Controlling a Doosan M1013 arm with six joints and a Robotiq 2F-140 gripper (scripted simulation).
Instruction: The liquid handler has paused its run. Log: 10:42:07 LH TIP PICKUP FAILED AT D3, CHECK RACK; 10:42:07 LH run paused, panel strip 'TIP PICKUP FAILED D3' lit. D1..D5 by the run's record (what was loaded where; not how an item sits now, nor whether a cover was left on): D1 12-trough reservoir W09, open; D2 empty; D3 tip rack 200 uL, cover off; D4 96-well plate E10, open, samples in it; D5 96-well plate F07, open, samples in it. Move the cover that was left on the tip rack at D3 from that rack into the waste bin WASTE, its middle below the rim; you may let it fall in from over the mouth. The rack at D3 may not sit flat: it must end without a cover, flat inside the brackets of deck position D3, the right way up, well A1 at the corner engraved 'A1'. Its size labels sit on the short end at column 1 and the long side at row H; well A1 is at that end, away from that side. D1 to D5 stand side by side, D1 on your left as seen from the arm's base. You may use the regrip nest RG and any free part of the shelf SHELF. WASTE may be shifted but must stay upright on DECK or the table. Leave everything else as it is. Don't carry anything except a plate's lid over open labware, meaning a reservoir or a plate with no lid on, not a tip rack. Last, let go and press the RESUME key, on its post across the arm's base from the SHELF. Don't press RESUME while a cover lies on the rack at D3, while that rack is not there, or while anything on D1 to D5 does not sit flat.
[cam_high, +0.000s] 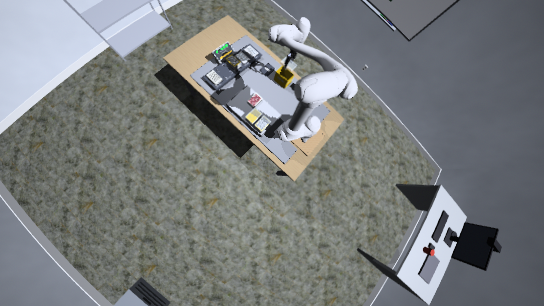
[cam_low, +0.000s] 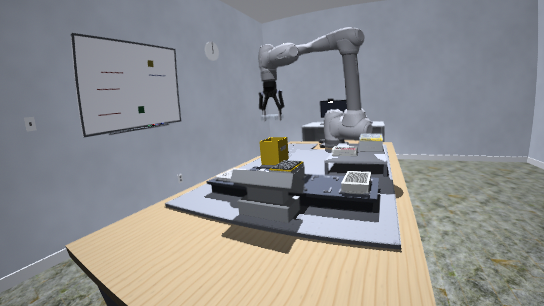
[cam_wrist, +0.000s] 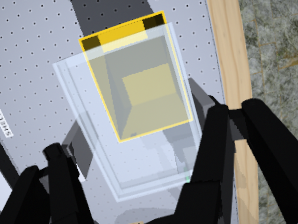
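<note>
My gripper (cam_wrist: 139, 109) is shut on the clear tip-rack cover (cam_wrist: 127, 129) and holds it flat, high above the table. Through the cover I see the yellow waste bin (cam_wrist: 136, 79) right below, with its open mouth under the cover's far half. In the exterior view the gripper (cam_low: 270, 111) holds the cover (cam_low: 270, 116) well above the bin (cam_low: 273, 150). A yellow-framed rack of dark tips (cam_low: 287, 165) sits uncovered on the deck nearby. I cannot tell whether it sits flat. From above, the gripper (cam_high: 290, 62) is beside the bin (cam_high: 284, 77).
The table's wooden edge (cam_wrist: 222, 43) runs close on the right. A white plate (cam_low: 356, 181) sits on the deck. The raised shelf (cam_low: 359, 153) by the arm's base carries several boxes.
</note>
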